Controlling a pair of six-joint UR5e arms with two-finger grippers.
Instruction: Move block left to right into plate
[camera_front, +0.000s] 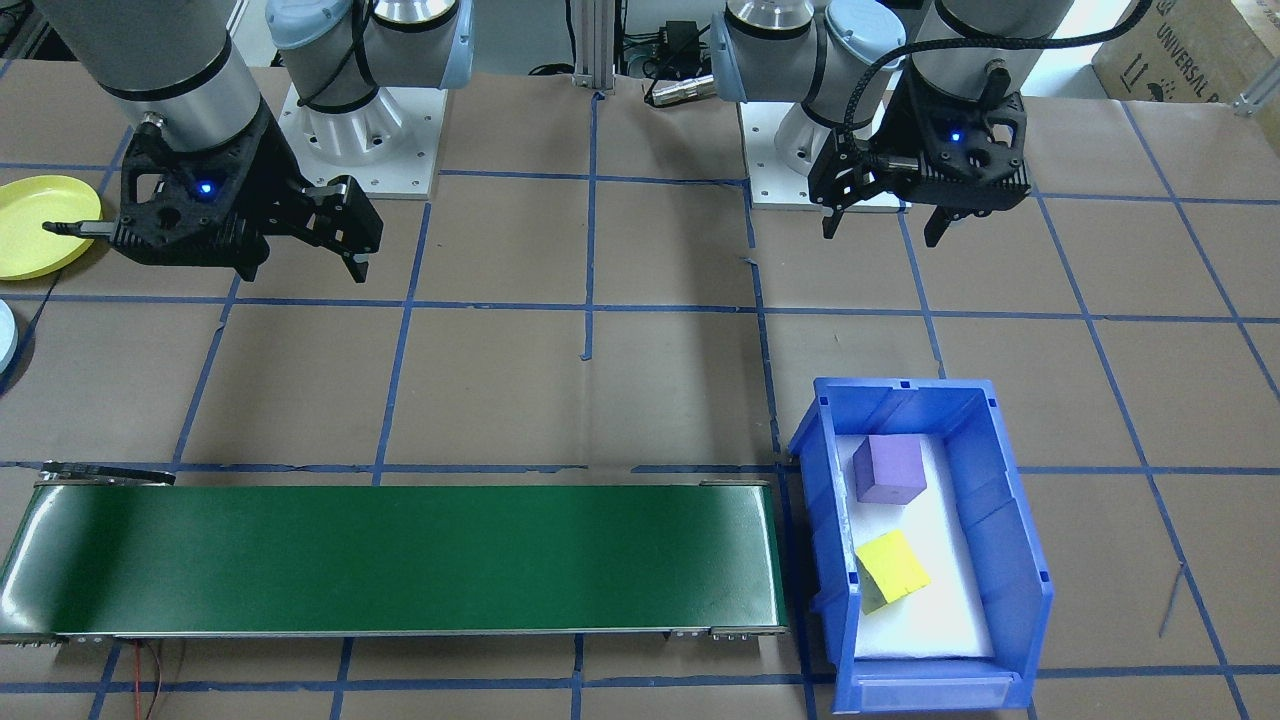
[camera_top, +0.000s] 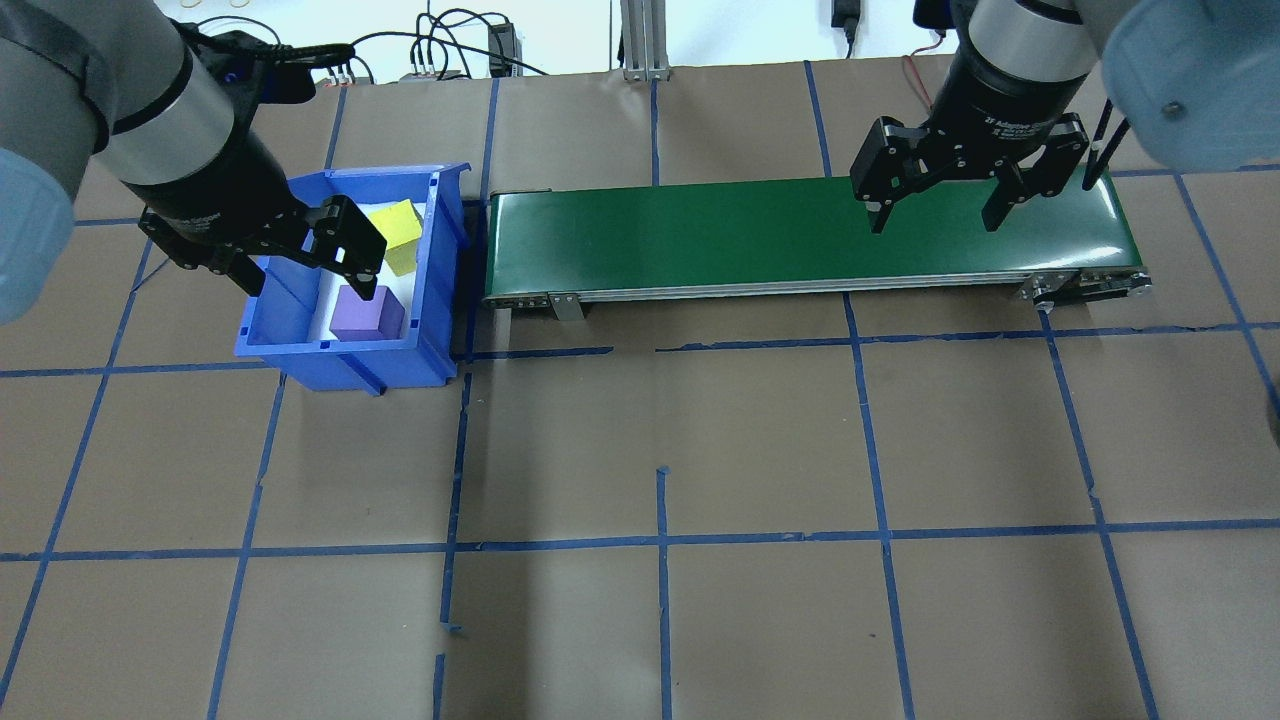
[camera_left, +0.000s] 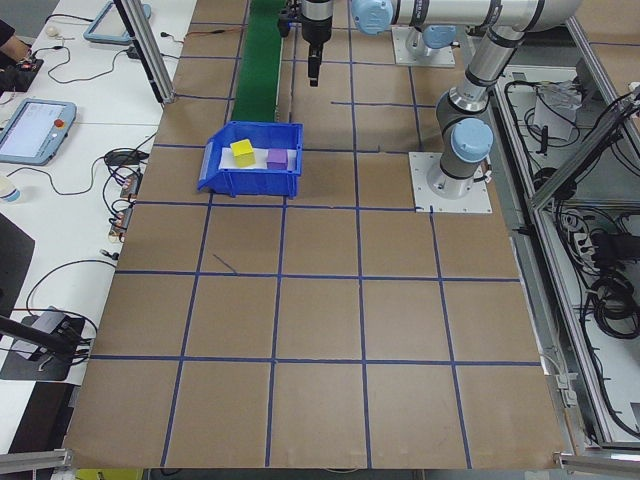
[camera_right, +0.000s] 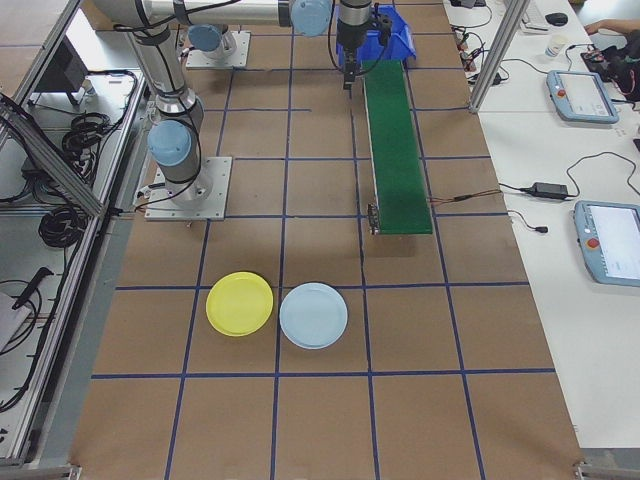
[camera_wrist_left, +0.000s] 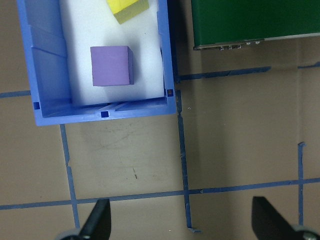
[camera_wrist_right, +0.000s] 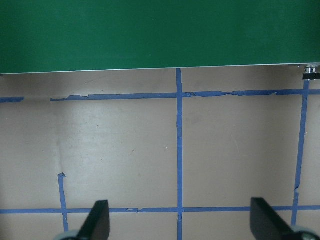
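Observation:
Two blocks lie in a blue bin: a purple one and a yellow one, tilted on its edge. My left gripper hangs open above the table, on the robot's side of the bin; its wrist view shows the purple block ahead, past the open fingertips. My right gripper is open and empty beside the middle of the green conveyor belt. The yellow plate lies on the table far to the robot's right, away from both grippers.
A light blue plate lies next to the yellow one. The belt runs from beside the bin toward the plates' side. Brown paper with blue tape lines covers the table. Operator tables with tablets and cables stand beyond the far edge.

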